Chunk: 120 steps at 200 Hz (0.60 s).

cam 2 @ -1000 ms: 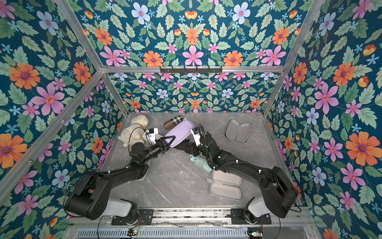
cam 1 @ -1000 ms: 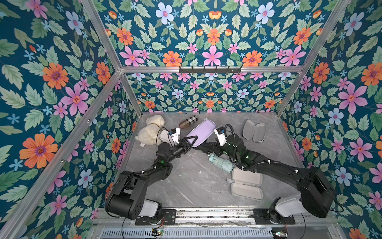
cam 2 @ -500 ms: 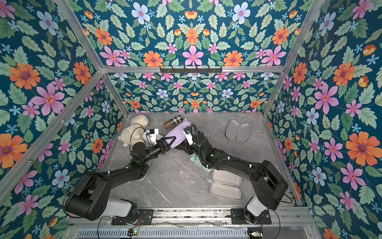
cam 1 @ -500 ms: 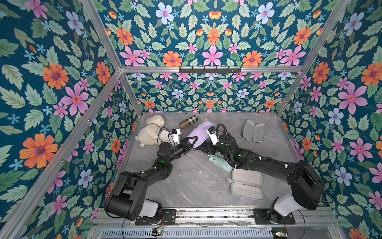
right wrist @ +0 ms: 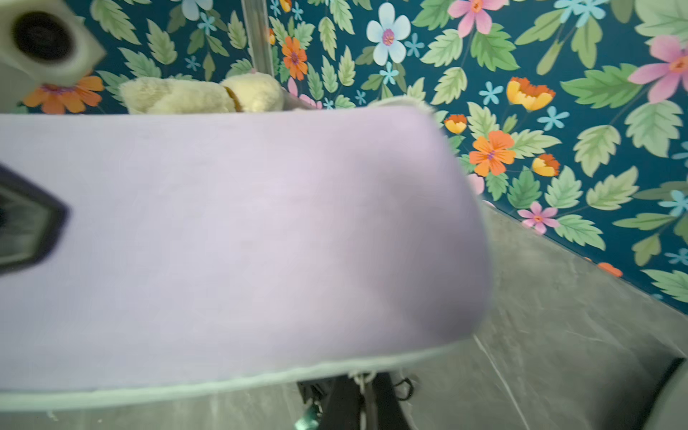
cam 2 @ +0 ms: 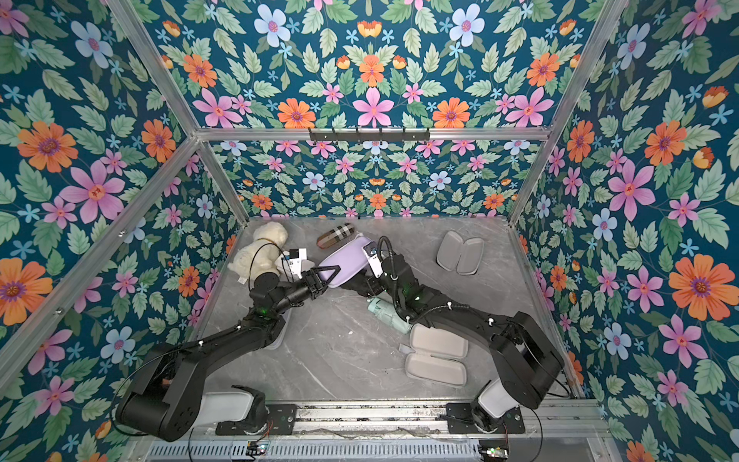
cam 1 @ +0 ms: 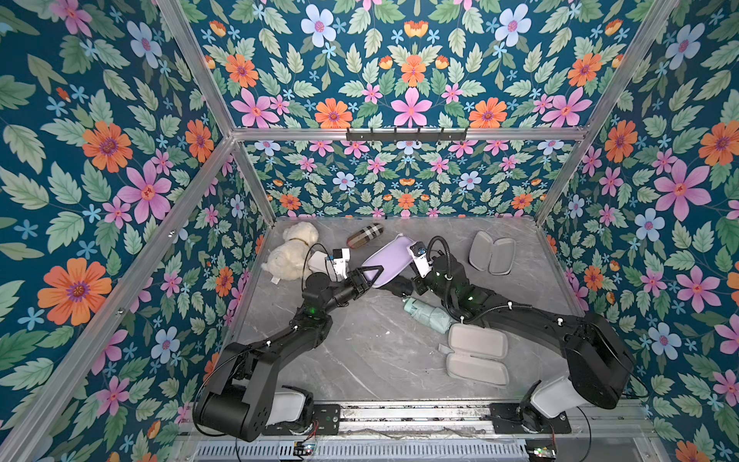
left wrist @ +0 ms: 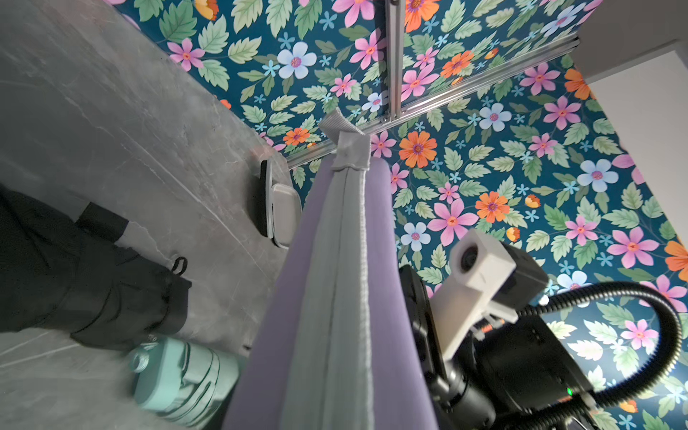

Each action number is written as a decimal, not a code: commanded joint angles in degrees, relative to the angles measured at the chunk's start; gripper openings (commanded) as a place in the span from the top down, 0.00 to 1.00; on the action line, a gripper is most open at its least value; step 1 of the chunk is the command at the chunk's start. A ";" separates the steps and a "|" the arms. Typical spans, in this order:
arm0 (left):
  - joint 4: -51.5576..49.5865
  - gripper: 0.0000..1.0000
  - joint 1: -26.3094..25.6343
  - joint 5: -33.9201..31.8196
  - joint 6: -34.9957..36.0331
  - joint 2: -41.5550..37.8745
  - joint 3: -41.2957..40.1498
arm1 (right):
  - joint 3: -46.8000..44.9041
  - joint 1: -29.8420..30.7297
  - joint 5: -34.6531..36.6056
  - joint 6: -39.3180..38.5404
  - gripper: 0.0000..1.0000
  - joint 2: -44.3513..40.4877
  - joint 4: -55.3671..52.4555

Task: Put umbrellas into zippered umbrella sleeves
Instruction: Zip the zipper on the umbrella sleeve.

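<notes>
Left gripper (cam 1: 370,276): clamped on the lavender sleeve (cam 1: 390,256), one finger across each broad face near the sleeve's nearer end. One of its fingers (right wrist: 26,223) shows pressed flat on the lavender face in the right wrist view.

Lavender sleeve: runs away from the left gripper toward the back wall, turned on edge. In the left wrist view the two halves sit together and the grey zip seam (left wrist: 342,283) runs the full visible length, with a grey tab at the far end. Cannot tell whether any part touches the surface (cam 1: 360,352).

Right gripper (cam 1: 402,285): jaws together, at the zip edge of the sleeve, just beside the left gripper. The right wrist view is blurred at the fingertips, so what they pinch, if anything, cannot be made out.

Mint green umbrella (cam 1: 426,314): lies on the surface just beside the right gripper, partly under the right forearm. Black umbrella (left wrist: 93,290): on the surface just beside the mint one.

Open grey-lined sleeve (cam 1: 478,356): flat, past the mint umbrella from the right gripper. Second open sleeve (cam 1: 492,250): well apart from both grippers.

Beyond the left gripper: plaid capsule (cam 1: 364,236), cream plush toy (cam 1: 290,252).
</notes>
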 commanded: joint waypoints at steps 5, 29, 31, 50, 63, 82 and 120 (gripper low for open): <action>-8.19 0.84 1.48 3.38 6.24 -1.66 0.87 | 0.13 -3.10 -1.99 -3.77 1.00 -1.36 1.05; -20.14 0.86 2.65 7.51 14.08 -2.48 4.02 | 0.73 -6.80 -4.87 -5.32 1.00 -1.63 0.46; -21.49 0.86 2.72 7.83 15.20 -2.47 4.41 | 0.75 -7.21 -5.36 -5.32 1.00 -1.70 0.50; -32.25 0.86 3.07 11.86 23.36 -1.82 7.85 | 0.93 -9.04 -10.64 -7.33 1.00 -2.04 1.12; -36.80 0.86 3.11 14.89 27.17 -0.67 9.75 | 0.81 -9.05 -14.03 -10.50 1.00 -2.33 1.91; -44.34 0.88 3.06 16.45 33.26 1.13 12.68 | 1.40 -9.06 -15.67 -14.21 1.00 -2.74 2.41; -52.10 0.89 3.04 18.59 40.58 3.43 16.28 | 4.40 -9.11 -15.52 -21.82 1.00 -2.17 -1.97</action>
